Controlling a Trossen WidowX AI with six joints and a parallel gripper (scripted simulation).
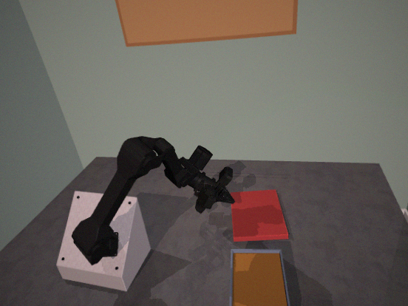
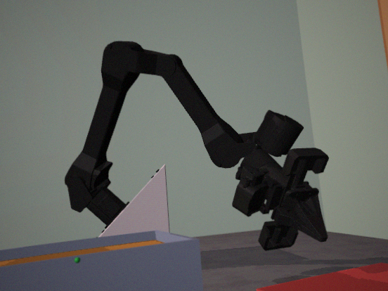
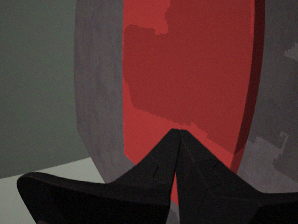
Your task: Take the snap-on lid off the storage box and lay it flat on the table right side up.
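Observation:
The red lid (image 1: 259, 218) (image 2: 355, 280) (image 3: 190, 65) lies flat on the table behind the storage box in the top view, apart from it, with its smooth broad face up. The blue-grey storage box (image 1: 256, 251) (image 2: 140, 272) stands open, and its orange inside shows. My gripper (image 1: 233, 202) (image 2: 324, 240) (image 3: 177, 136) is shut, its fingertips together with nothing between them. It points down at a slant and is above the table by the lid's left edge in the top view. The exterior view cuts off much of the lid.
The arm's pale wedge-shaped base (image 1: 137, 240) (image 2: 151, 211) stands on the left side of the table (image 1: 340, 229) in the top view. A small green dot (image 2: 77, 260) shows on the box's side. An orange panel (image 1: 211, 18) is on the wall behind.

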